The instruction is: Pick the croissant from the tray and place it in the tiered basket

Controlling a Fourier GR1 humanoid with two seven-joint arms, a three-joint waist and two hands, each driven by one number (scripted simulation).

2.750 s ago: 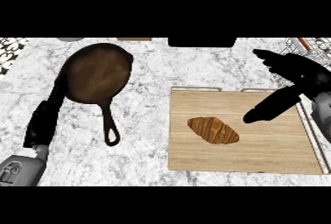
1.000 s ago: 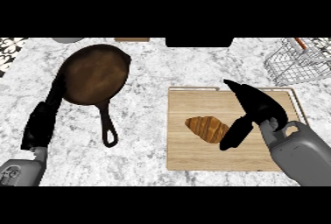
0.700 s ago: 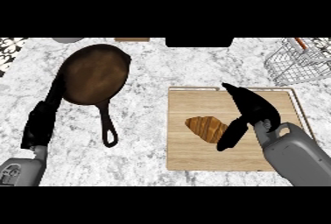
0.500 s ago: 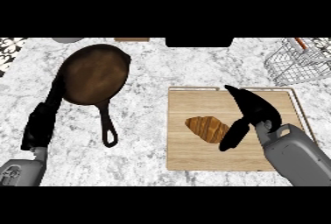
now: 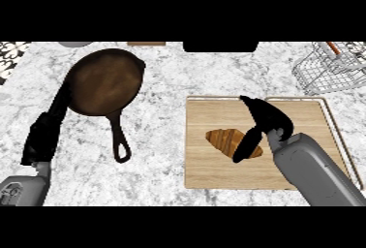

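Head view looks steeply down on a marble counter (image 5: pixel 178 82), where the croissant (image 5: pixel 226 140) lies near the middle of a pale wooden tray (image 5: pixel 214 169). By its look the pastry should handle as light, soft and flaky, easy to crush or tear, so the safest hold is probably across its thick middle, with the fingers on one long side and the thumb on the other, not at the thin tips. It is golden brown with darker ridged bands running across its back, a stubby crescent lying flat on the wood. The right hand (image 5: pixel 266 121) hangs over the croissant's right end, its thumb reaching down across that end and the fingers arched above; they look spread around the pastry, not yet closed on it, though contact under the thumb cannot be made out. The left hand (image 5: pixel 44 138) rests at the left edge, fingers straight, beside a dark frying pan (image 5: pixel 103 82). A wire basket (image 5: pixel 328 70) stands at the far right corner, well apart from the tray.
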